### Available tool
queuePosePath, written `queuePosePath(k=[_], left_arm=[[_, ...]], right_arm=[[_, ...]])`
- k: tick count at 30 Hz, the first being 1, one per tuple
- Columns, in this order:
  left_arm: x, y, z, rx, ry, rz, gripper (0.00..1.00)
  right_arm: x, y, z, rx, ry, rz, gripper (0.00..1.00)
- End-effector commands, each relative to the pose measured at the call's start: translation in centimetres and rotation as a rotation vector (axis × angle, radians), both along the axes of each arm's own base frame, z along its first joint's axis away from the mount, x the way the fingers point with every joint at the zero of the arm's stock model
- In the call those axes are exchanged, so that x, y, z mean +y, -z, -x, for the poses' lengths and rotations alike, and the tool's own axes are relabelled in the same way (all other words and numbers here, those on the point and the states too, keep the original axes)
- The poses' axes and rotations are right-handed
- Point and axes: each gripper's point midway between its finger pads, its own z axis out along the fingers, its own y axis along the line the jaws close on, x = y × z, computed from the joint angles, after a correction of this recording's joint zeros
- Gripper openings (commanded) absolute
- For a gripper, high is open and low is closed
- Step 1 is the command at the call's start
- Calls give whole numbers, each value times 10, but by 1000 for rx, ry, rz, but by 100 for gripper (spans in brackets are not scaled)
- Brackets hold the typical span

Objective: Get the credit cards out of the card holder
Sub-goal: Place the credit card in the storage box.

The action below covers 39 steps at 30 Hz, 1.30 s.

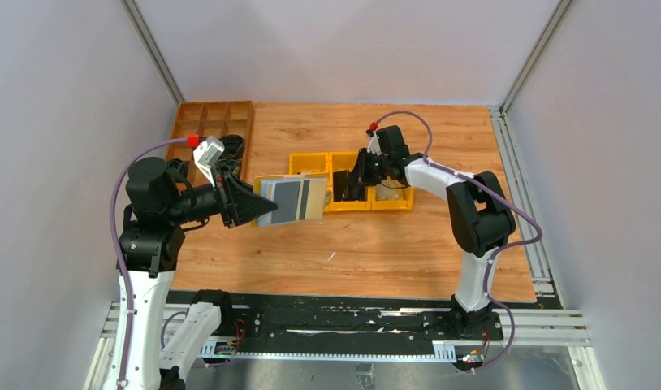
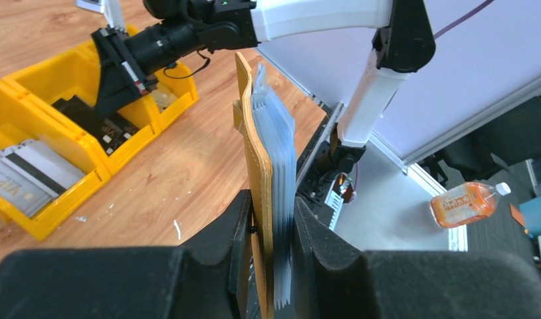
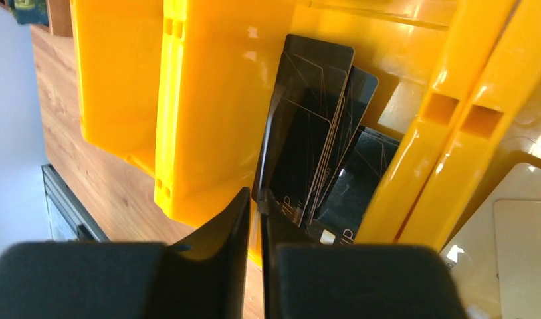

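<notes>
We see the left fingers [image 2: 244,226] clamped on the card holder [image 2: 261,166], held upright above the table [image 1: 352,244], sleeves fanned. The right fingers [image 3: 250,214] pinch the edge of a black card [image 3: 284,153] inside a yellow bin [image 3: 208,100].

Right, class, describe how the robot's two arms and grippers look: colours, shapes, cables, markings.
The left arm and right arm share white links and black joint housings. Each trails a lilac cable ending in a red connector near the wrist. The left gripper and right gripper are matte black, each with two wedge-shaped fingers. No lettering shows.
</notes>
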Motion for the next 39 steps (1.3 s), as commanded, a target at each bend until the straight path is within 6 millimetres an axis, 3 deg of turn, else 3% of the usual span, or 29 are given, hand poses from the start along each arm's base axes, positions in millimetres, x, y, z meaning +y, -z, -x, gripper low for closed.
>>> queuePosePath(k=[1, 3, 6, 10, 14, 16, 20, 25, 29, 39], left_arm=[[-5, -17, 13, -41, 73, 42, 0], [-6, -21, 12, -49, 72, 49, 0], [-6, -28, 12, -65, 71, 62, 0], [-6, -36, 12, -84, 67, 74, 0], [-7, -43, 11, -101, 59, 89, 0], [-6, -49, 11, -122, 44, 103, 0], [-4, -65, 5, -177, -11, 154, 0], [-3, -75, -2, -187, -53, 205, 0], [-4, -78, 0, -169, -43, 234, 0], [-5, -81, 8, -153, -19, 242, 0]], right_arm=[[-6, -12, -8, -85, 27, 95, 22], [-9, -29, -7, -134, 43, 105, 39], [-14, -65, -5, -212, 66, 80, 56], [-12, -115, 9, -299, 57, 1, 61], [1, -187, 47, -424, -35, -185, 74], [6, -217, 77, -451, -94, -339, 77], [-4, -283, 125, -512, -60, -692, 81], [-16, -317, 165, -596, -60, -930, 82], [4, -331, 194, -630, -156, -941, 82], [40, -346, 221, -616, -303, -1066, 83]])
